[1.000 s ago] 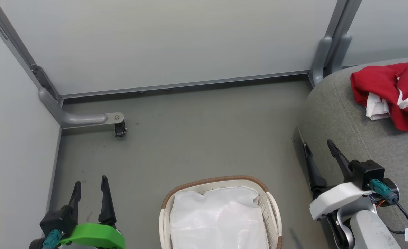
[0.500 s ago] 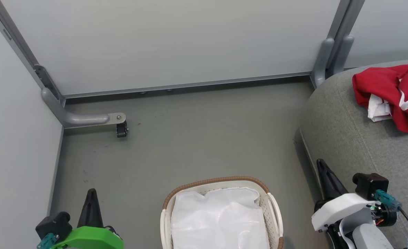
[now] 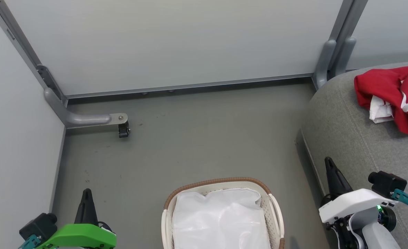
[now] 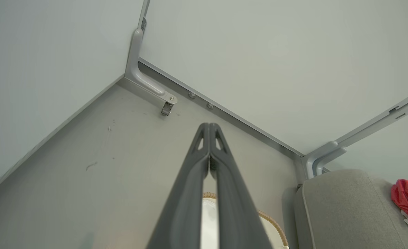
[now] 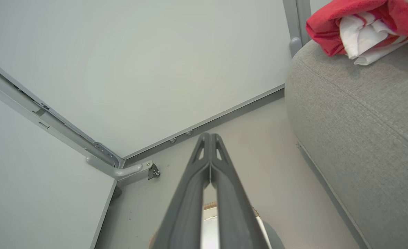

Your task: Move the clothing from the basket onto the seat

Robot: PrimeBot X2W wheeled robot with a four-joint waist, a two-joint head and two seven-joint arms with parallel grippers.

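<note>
The left tool [image 3: 86, 194] sits at the lower left of the head view, its two dark fingers [image 4: 190, 193] pressed together at the tips with a gap lower down and gripping nothing; its wrist view has the joined tips pointing over the grey floor [image 3: 190, 138]. The right tool [image 3: 329, 164] is at the lower right, likewise closed tight and empty-handed, just beside the front edge of the seat [image 3: 349, 138]. Between the two tools, at the bottom middle of the head view, stands the basket [image 3: 218, 182], its brown woven rim band curving across the far side and its near part cut off by the picture's edge. Inside it shows a thin white liner sheet [image 3: 221, 221], crumpled and covering the bottom. The clothing [image 3: 390, 90] lies in a red heap with white trim and white lining on the seat's far right, well apart from the basket and running off the right edge of the view. The seat's rounded corner nears a pair of grey posts [image 3: 332, 55] at the wall. A broad stretch of floor runs from the basket's rim to the pale wall panels [image 3: 176, 45], with a narrower strip between the basket and the seat's side. At the left corner a grey bracket [image 3: 86, 119] with a small dark caster reaches out onto the floor.
</note>
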